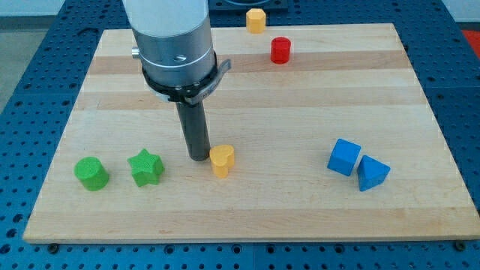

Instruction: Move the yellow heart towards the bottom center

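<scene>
The yellow heart (222, 160) lies on the wooden board (247, 112), a little left of centre in the lower half. My tip (199, 157) rests on the board right beside the heart's left side, touching it or nearly so. The rod rises from there to the arm's grey body at the view's top.
A green star (145, 166) and a green round block (91, 173) lie left of my tip. A blue cube (344, 157) and a blue triangular block (373, 173) sit at the lower right. A red cylinder (280, 50) and a yellow hexagonal block (256, 20) are at the top.
</scene>
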Available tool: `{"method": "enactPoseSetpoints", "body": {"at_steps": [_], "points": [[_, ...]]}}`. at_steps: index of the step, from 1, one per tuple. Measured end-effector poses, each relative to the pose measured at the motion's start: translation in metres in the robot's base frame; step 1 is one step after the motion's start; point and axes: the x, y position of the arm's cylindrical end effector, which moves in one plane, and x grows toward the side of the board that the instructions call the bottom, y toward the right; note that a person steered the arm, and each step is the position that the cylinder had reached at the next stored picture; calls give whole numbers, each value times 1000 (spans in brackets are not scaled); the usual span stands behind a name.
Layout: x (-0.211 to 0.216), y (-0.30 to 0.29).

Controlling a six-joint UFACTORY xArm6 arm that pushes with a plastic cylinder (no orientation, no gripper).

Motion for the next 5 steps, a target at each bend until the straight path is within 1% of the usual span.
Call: {"method": "enactPoseSetpoints", "body": {"at_steps": [2, 4, 5], "points": [[0, 5], [-4, 41], [6, 52]]}}
